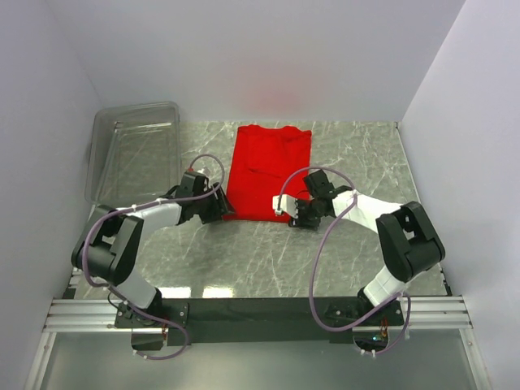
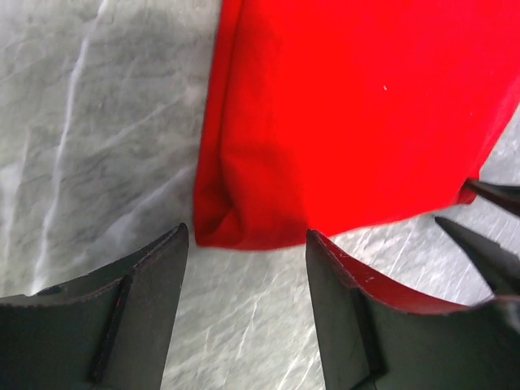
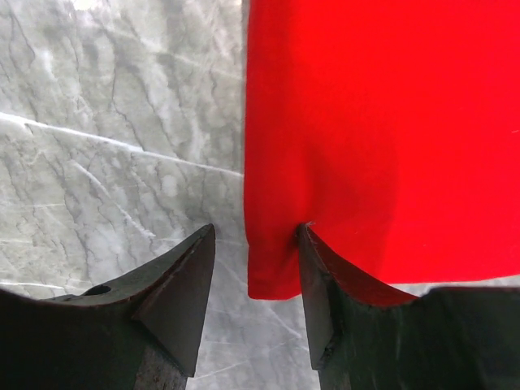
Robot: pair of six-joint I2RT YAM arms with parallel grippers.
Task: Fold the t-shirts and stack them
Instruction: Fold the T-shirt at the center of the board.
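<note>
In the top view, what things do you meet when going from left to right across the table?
Clear bin → left gripper → red t-shirt → right gripper.

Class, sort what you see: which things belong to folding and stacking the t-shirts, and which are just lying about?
Job in hand:
red t-shirt; left gripper; right gripper.

Just lying about:
clear plastic bin, at the table's far left.
</note>
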